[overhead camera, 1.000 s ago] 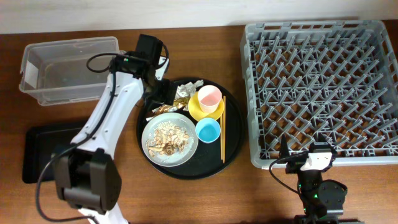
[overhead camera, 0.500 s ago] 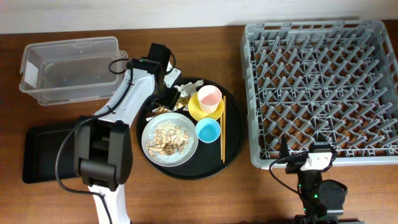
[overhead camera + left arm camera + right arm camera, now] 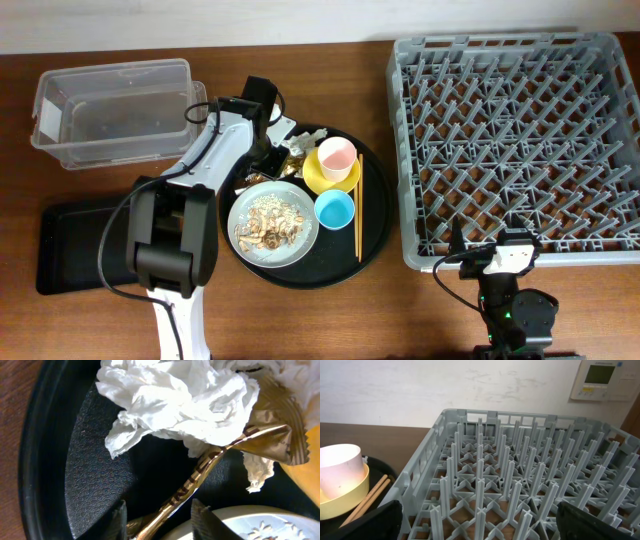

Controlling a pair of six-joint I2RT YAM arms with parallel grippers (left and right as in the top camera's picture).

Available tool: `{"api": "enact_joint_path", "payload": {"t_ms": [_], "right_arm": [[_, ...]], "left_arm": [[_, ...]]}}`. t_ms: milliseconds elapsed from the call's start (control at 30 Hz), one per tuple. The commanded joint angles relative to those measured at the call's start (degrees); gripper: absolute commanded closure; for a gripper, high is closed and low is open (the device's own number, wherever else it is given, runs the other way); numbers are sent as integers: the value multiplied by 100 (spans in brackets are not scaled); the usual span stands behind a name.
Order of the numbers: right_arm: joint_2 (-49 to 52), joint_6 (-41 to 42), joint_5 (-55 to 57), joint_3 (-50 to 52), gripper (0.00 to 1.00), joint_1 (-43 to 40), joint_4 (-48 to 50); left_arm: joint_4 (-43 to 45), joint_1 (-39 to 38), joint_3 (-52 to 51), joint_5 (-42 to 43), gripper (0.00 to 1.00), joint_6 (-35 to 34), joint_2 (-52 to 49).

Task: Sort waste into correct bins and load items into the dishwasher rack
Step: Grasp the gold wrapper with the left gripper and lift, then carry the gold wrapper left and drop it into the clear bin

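Wrapper scraps (image 3: 185, 400): crumpled white with gold strip, at upper-left edge of round black tray (image 3: 370, 235), just beside yellow bowl (image 3: 343, 182).
Left pincer (image 3: 161, 521): down over scraps, fingers apart, gold strip running between them, no squeeze visible.
Same tray: pink cup (image 3: 336, 155) in bowl; light-blue cup (image 3: 334, 210); plate (image 3: 303, 243) with food bits (image 3: 268, 222); chopsticks (image 3: 358, 205) at right.
Clear tub (image 3: 115, 68) and shallow black tray (image 3: 60, 245) on desk, left.
Rack (image 3: 515, 140) right.
Right pincer (image 3: 480, 527): spread wide, at rack's near edge.
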State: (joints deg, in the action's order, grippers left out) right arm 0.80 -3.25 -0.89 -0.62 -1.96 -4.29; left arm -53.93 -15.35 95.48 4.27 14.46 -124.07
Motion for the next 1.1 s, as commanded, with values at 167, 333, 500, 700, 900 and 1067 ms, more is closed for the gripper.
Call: {"api": "enact_joint_path", "payload": {"t_ms": [167,333,500,700,900,1067], "right_arm": [[-48,7,70,31,2,-37,-31],[-48,7,72,31,2,-37,-31],[-48,7,72,31,2,-37,-31],[-48,7,72,31,1,-37,-31],[-48,7,72,31,2,-37,-31],[-48,7,72,31,2,-37,-31]], "left_arm": [[-140,4,170,94,99,-249,-37],[-557,13,518,90,99,-326,278],[-839,13,675,92,99,-629,870],[-1132,13,675,260,99,-627,1300],[-1064,57,723,348,99,-629,1624],[-63,855,975,177,99,-2592,1926]]}}
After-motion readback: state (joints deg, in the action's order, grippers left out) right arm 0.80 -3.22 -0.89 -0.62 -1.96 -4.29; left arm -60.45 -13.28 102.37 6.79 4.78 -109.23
